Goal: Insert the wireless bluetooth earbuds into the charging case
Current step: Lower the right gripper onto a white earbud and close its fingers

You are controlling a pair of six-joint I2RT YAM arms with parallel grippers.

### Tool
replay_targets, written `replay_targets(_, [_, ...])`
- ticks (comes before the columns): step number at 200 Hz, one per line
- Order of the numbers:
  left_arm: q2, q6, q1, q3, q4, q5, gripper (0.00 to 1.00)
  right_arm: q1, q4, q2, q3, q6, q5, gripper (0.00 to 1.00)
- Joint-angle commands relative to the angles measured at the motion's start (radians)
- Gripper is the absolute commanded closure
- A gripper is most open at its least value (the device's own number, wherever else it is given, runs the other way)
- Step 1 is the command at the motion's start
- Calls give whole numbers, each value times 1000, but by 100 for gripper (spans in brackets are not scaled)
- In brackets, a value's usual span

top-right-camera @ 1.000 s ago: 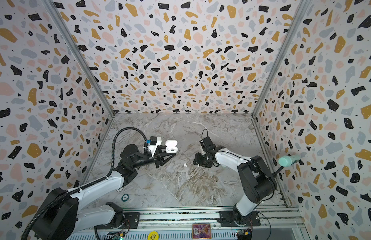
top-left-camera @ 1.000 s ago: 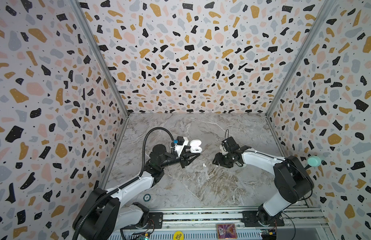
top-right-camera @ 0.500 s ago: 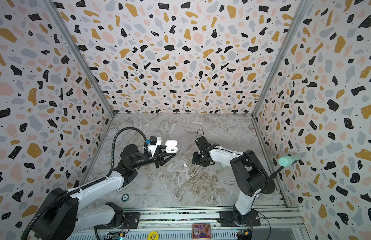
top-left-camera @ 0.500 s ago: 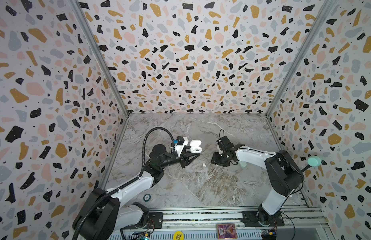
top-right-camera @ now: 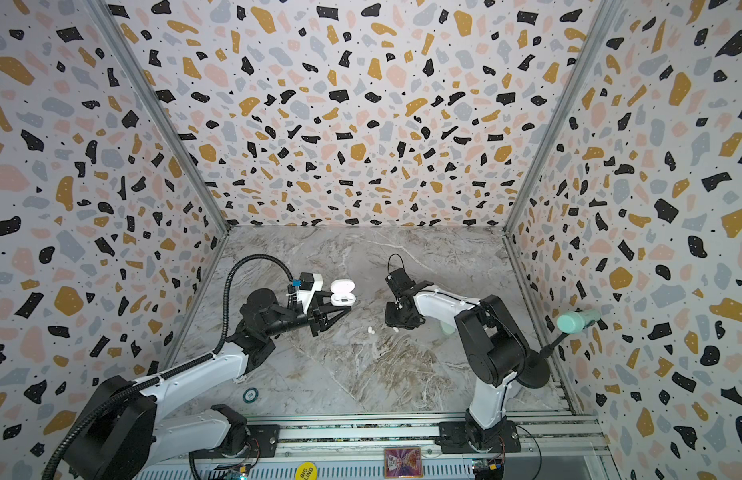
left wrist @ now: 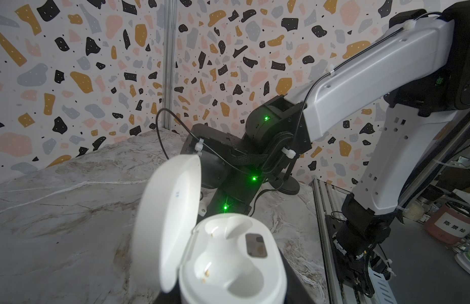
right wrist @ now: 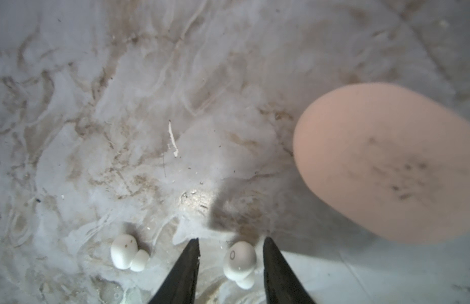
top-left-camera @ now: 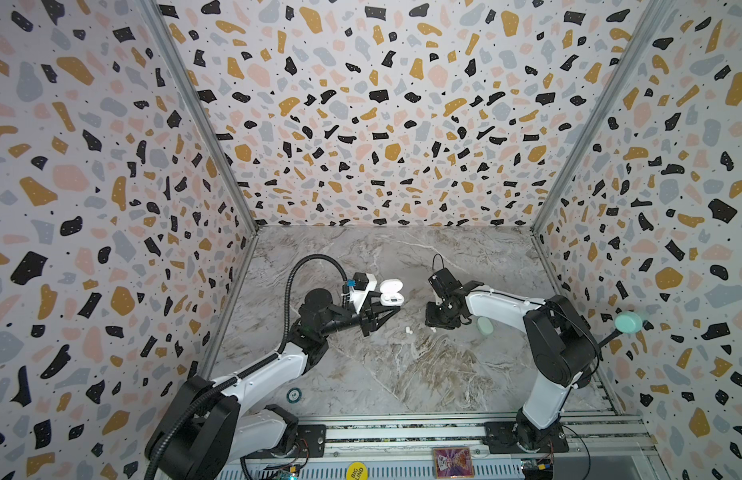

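My left gripper (top-left-camera: 387, 306) is shut on the base of a white charging case (top-left-camera: 391, 293), holding it above the marble floor. Its lid (left wrist: 168, 218) stands open and both wells (left wrist: 223, 265) are empty. Two white earbuds lie on the floor in both top views (top-left-camera: 408, 330) (top-right-camera: 396, 329). My right gripper (right wrist: 231, 240) points down at the floor, open. Its black fingers (right wrist: 187, 265) straddle one earbud (right wrist: 239, 259) with a gap on at least one side. The other earbud (right wrist: 126, 254) lies just outside the jaws.
A shut mint case (right wrist: 386, 163) lies on the floor close to my right gripper. It (top-left-camera: 484, 325) sits partly under my right arm. A mint cylinder on a black stand (top-left-camera: 627, 322) rises by the right wall. Patterned walls close in three sides.
My right gripper has shifted a little to the left and come down over an earbud, and its jaws have narrowed. The left arm and the case have not moved.
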Motion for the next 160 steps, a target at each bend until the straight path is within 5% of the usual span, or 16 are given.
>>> replay_targets(1, [-23,0,6,-6,45,2,68,11,-49,4,29,-12,18,60])
replay_targets(160, [-21,-3,8,-3,46,0,68,41,-168,74,101,-71,113,73])
